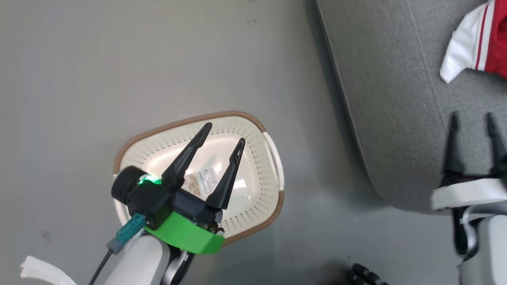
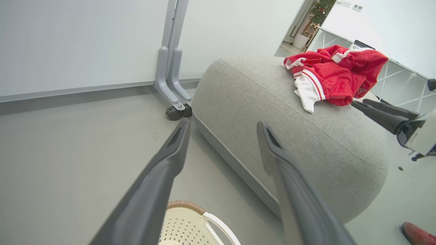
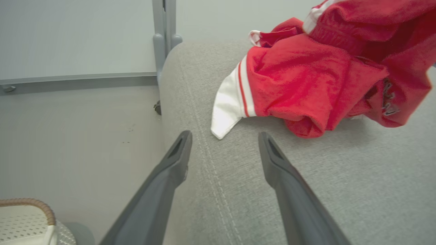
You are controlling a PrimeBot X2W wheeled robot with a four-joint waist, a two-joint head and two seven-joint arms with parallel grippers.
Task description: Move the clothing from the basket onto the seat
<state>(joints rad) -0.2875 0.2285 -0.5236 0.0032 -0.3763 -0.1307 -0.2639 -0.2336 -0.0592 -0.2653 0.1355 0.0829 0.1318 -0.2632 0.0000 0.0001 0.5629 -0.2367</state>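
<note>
The red and white clothing (image 1: pixel 485 39) lies bunched on the grey seat (image 1: pixel 396 99), at the head view's top right; the pile (image 3: pixel 323 75) sits just beyond my right gripper (image 3: pixel 224 136), which is open and empty over the cushion (image 3: pixel 306 190). In the head view the right gripper (image 1: pixel 473 120) hovers above the seat's near edge. The cream basket (image 1: pixel 265 190) stands on the floor with only a sticker inside. My left gripper (image 1: pixel 223 136) hangs open above it, holding nothing. The left wrist view shows the clothing (image 2: pixel 333 76) on the seat (image 2: pixel 289 136).
A grey metal stand leg with castors (image 2: pixel 175 109) rests against the wall beside the seat. White shelving (image 2: pixel 402 81) stands behind the seat. A red shoe (image 2: pixel 419 233) shows on the floor at right. A white crumpled scrap (image 1: pixel 39 271) lies at the lower left.
</note>
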